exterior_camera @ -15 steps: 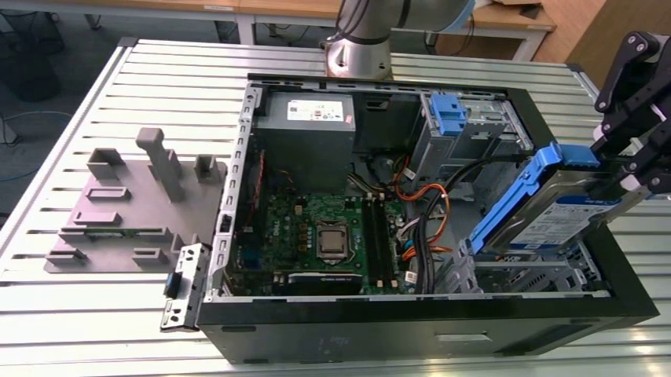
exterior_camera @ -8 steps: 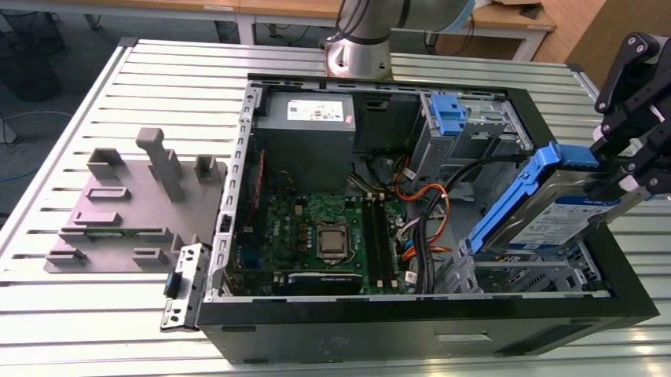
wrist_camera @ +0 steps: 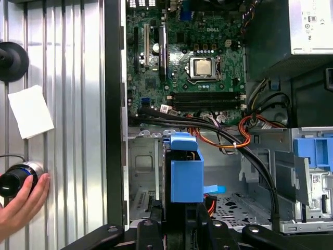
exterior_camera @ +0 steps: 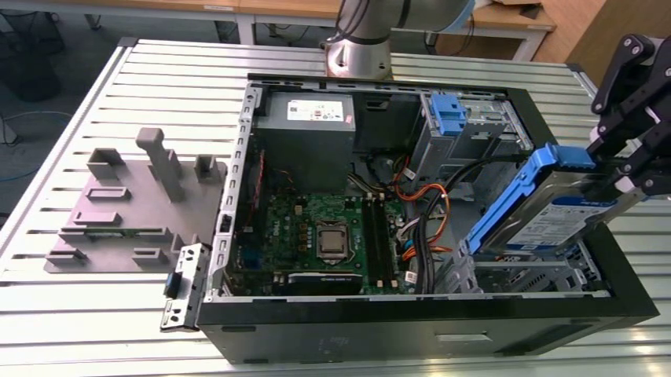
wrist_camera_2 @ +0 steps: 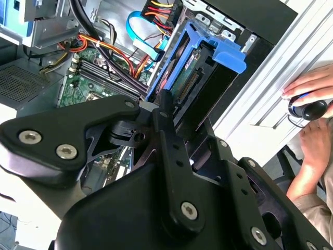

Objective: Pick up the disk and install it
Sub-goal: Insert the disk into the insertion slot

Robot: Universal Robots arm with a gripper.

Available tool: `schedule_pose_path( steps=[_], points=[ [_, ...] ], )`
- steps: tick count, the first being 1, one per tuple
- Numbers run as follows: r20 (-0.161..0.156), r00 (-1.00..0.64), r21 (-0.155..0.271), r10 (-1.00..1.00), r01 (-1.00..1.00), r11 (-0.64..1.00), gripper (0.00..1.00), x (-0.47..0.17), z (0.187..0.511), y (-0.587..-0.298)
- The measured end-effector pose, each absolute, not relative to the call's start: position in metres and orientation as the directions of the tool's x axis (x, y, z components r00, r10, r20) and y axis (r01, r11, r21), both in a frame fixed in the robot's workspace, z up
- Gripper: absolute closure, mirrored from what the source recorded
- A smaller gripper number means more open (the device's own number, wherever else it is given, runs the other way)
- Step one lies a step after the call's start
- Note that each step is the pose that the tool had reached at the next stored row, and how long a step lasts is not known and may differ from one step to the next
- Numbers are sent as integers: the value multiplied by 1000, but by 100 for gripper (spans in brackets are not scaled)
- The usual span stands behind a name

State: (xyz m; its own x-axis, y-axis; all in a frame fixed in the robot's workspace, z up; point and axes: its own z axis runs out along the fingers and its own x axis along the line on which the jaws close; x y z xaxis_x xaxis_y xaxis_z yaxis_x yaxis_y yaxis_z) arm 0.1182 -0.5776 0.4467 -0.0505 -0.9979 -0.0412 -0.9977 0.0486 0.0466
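The disk [exterior_camera: 554,210], silver with a white-and-blue label and blue side rails, hangs tilted over the open computer case's [exterior_camera: 419,318] drive bay [exterior_camera: 529,276] at the exterior view's right. My gripper [exterior_camera: 617,174] is shut on the disk's upper end, just outside the case wall. In the second wrist view the disk [wrist_camera_2: 197,70] extends from the black fingers [wrist_camera_2: 162,112] toward the case interior. Seen end-on in the first wrist view, the disk's blue rail [wrist_camera: 186,174] stands above the metal bay, with the gripper [wrist_camera: 179,229] nearer the camera.
Inside the case are a motherboard [exterior_camera: 314,236], a grey power-supply box [exterior_camera: 307,118], a bare blue bracket [exterior_camera: 449,118] and cable bundles [exterior_camera: 425,212] beside the bay. A grey fixture plate [exterior_camera: 115,212] lies at the exterior view's left. A person's hand [wrist_camera: 21,203] rests on the slatted table.
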Motion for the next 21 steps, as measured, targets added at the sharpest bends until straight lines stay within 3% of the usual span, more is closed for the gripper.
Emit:
schedule_pose_path(
  steps=[21],
  points=[
    [-41, -34, 47, -999, -998, 32, 65, 118, 444, -578]
  ],
)
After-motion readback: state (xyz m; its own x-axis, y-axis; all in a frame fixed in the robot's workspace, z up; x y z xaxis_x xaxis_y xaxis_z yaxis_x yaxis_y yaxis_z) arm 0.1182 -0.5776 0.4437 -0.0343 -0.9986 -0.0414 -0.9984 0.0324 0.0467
